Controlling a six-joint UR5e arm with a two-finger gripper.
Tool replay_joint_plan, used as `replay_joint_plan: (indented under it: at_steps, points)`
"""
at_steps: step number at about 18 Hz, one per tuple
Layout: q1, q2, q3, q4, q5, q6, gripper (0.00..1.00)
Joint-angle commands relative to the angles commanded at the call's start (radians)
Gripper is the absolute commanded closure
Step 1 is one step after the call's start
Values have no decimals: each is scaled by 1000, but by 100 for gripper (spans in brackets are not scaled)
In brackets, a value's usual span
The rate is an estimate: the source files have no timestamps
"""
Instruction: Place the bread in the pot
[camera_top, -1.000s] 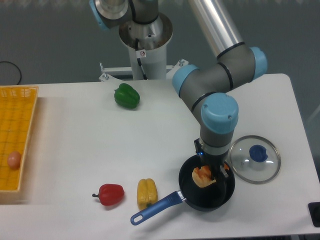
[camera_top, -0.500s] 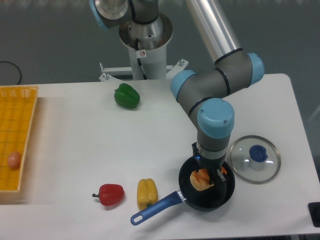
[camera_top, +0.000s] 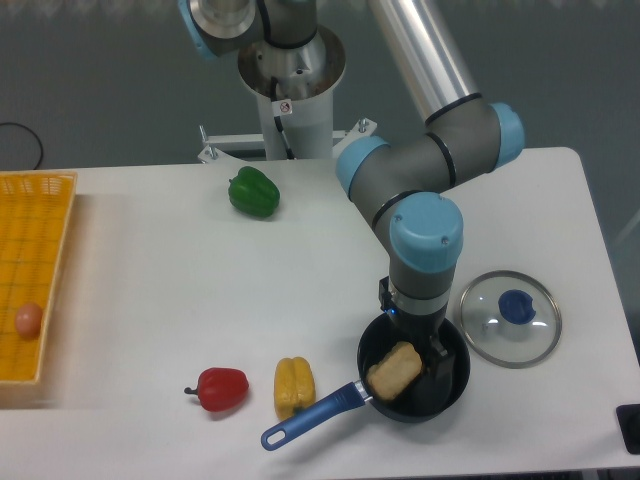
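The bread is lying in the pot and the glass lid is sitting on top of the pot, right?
Not quite. The bread does lie in the pot, but the lid is not on it: the camera view shows the lid resting on the table just to the right of the pot, which is uncovered.

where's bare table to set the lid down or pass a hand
Bare: the wide stretch between the green pepper, the yellow tray and the red pepper. Crowded: front right, where the pot with the bread, the tool, the lid and the yellow pepper cluster.
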Motion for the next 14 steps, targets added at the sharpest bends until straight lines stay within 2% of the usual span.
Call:
replay_joint_plan:
  at_steps: [5,8,14]
  points:
    - [28,100,-112,-2,15,0,0]
    - [58,131,-176,0,14,0,0]
    - [103,126,-174,-21,17,23,0]
